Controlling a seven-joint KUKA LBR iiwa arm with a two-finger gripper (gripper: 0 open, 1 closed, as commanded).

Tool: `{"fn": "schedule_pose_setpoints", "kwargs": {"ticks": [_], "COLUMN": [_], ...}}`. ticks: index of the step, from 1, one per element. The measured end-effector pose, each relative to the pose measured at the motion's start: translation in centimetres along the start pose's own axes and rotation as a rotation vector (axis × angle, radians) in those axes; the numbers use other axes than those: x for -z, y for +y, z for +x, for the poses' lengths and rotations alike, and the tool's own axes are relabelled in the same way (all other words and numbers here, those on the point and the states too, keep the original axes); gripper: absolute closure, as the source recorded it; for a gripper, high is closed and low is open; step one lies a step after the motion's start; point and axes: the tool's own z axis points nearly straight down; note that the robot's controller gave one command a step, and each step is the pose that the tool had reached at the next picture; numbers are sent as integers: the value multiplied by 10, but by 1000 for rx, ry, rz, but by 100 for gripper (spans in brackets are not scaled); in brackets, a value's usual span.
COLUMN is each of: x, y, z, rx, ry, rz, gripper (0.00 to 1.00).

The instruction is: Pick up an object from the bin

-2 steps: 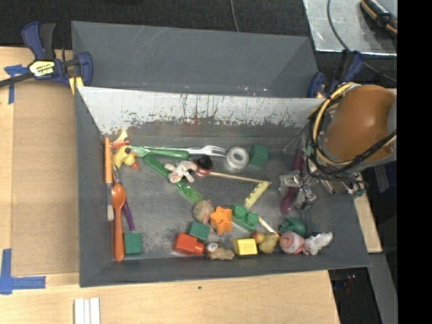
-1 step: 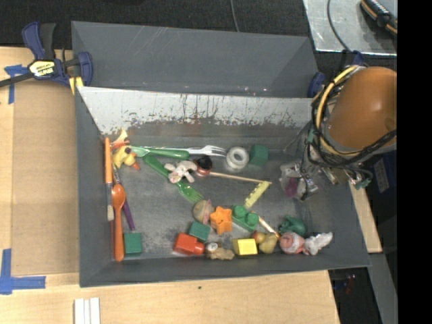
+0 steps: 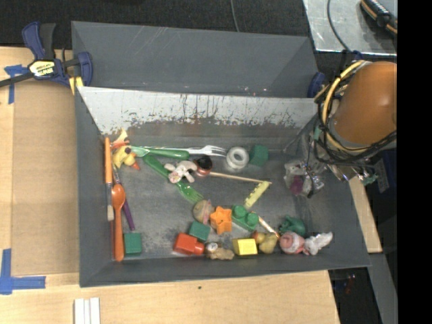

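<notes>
My gripper (image 3: 301, 179) hangs low at the right side of the bin, above bare floor near the right wall. Left of it stand a green cube (image 3: 258, 155) and a white tape roll (image 3: 237, 158) by the back wall. A yellow toothed piece (image 3: 256, 194) lies below and to the left of the gripper. In front of it rest a dark green toy (image 3: 292, 225) and a pink and white toy (image 3: 302, 243). I cannot make out anything held.
A heap of small toys and blocks runs along the front of the bin, with an orange star piece (image 3: 221, 218), a red block (image 3: 188, 244) and a yellow cube (image 3: 246, 247). An orange spoon (image 3: 118, 214) lies along the left wall. A green-handled fork (image 3: 177, 152) lies near the back.
</notes>
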Motion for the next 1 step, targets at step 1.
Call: {"fn": "schedule_pose_setpoints", "kwargs": {"ticks": [1], "x": [50], "y": [18], "z": [-12], "rx": [-66], "ry": [-5], "rz": [2], "gripper": [100]}}
